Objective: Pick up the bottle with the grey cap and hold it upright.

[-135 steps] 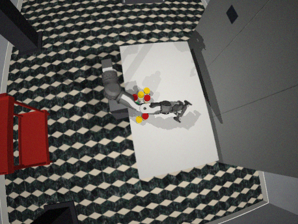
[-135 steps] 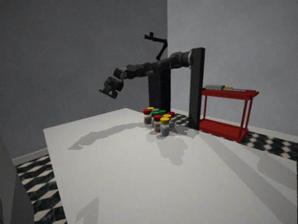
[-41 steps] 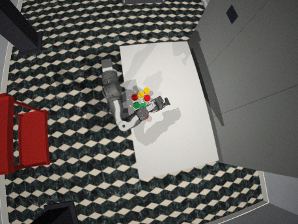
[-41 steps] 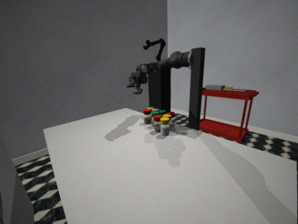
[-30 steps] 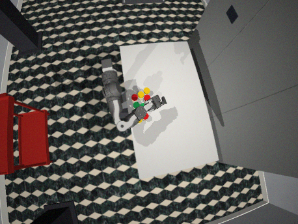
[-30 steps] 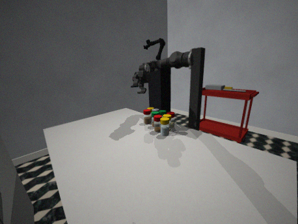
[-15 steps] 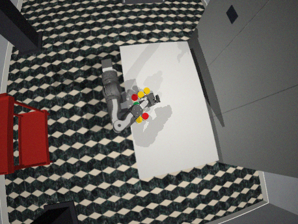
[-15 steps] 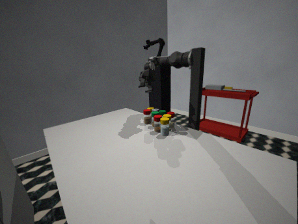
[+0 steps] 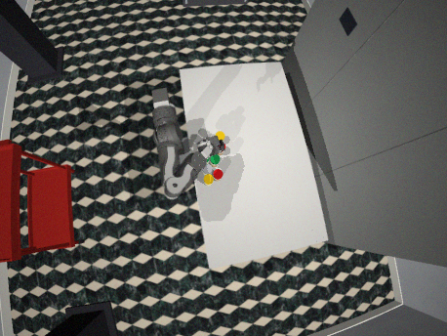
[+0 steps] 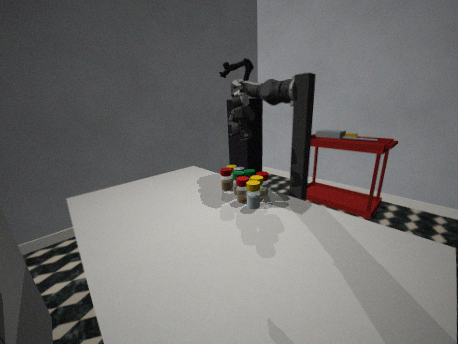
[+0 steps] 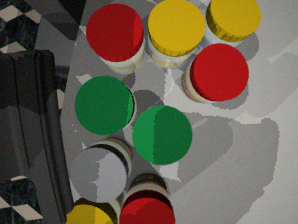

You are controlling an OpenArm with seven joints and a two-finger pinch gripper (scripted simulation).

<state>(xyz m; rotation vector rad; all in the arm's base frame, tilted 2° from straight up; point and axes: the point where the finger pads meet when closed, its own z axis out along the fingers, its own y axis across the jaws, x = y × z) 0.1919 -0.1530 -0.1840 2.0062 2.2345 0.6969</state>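
Grey-cap btl (image 10: pixel 239 169) (image 11: pixel 98 174) is upright on the worktop (image 9: pixel 259 195) (image 10: pixel 200 270) (image 11: pixel 282 170), in the thick of the cluster; can't pick it out for sure from the top cam. In my wrist view it sits low, left of ctr. Nearest nbrs: a green-cap btl (image 10: pixel 249 173) (image 11: pixel 104 105) above it in that view, a 2nd green-cap btl (image 9: pixel 215 159) (image 10: pixel 238 175) (image 11: pixel 162 135) up & right, a red-cap btl (image 9: pixel 218 174) (image 10: pixel 226 172) (image 11: pixel 147 212) down & right, and a yellow-cap btl (image 9: pixel 208 179) (image 10: pixel 231 166) (image 11: pixel 92 215) just below. Can't tell if they touch.

Farther up the wrist view: two more reds, two more yellows, all standing.

My hand (image 9: pixel 215 146) (image 10: pixel 240 135) (image 11: pixel 176 153) is up over the cluster, pointing down, fingers part-way apart, nothing held. So no lift on the grey cap yet.

Arm (image 9: pixel 166 127) (image 10: pixel 274 91) runs out from the dark post (image 10: pixel 303 135) at the worktop edge. Red cart (image 9: pixel 49 207) (image 10: pixel 355 144) stands well off, behind the post in the ext. view.
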